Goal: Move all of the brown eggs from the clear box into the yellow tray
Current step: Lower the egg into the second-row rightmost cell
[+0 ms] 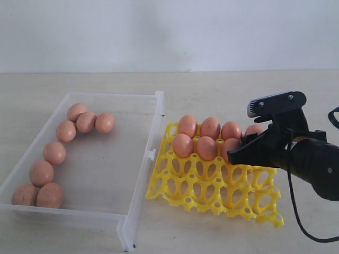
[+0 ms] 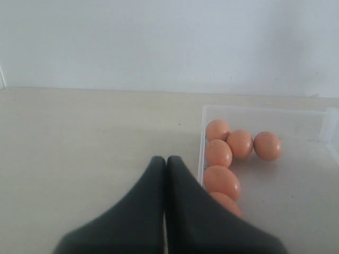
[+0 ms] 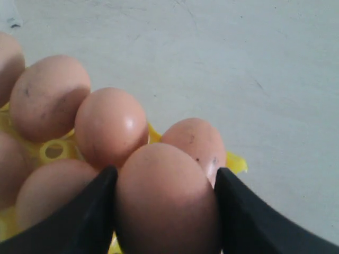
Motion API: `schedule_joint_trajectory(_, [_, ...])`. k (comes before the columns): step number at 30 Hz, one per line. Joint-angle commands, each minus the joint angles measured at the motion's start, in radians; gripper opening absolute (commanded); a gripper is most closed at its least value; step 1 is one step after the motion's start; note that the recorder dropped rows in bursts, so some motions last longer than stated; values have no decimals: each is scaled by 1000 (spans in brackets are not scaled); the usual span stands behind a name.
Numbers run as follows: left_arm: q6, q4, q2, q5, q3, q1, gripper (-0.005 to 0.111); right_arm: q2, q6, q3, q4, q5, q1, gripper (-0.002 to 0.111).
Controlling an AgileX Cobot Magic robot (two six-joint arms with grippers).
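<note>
Our left claw (image 2: pixel 165 160) has its two dark fingers pressed together with nothing between them. Its wrist camera shows it over the pale tabletop (image 1: pixel 222 90), just outside a wall of the clear box (image 1: pixel 143 169).

In the exterior view the box lies toward 9 o'clock. Eight brown eggs (image 1: pixel 54 152) lie in it in a curved line. The line runs from the box's 7 o'clock corner along its 9 o'clock wall to about 11 o'clock, and most eggs touch a neighbour.

Just beside the box, toward 3 o'clock, the yellow tray (image 1: pixel 222 190) rests on the tabletop. We count four eggs in its 12 o'clock row and three in the row next to it.

Our right arm comes in from 3 o'clock. The right claw (image 3: pixel 164 172) is clamped on the third egg of that second row, with one finger against each side of the held egg (image 3: pixel 167 211). We cannot tell whether this egg sits in its cup or hangs just over it.
</note>
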Motion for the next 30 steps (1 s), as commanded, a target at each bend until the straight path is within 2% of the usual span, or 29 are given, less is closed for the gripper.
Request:
schedule_joint_trajectory(1, [1,-5,3,0,-4,1,-4,-1,2,5,1,69,-5,0])
schedule_joint_trajectory(15, [1,-5,3,0,-4,1,-4,-4,27,5,-1,199,-5,0])
schedule_joint_trajectory(30, [1,-5,3,0,-4,1,-4,-76,53,5,-1,198,-5,0])
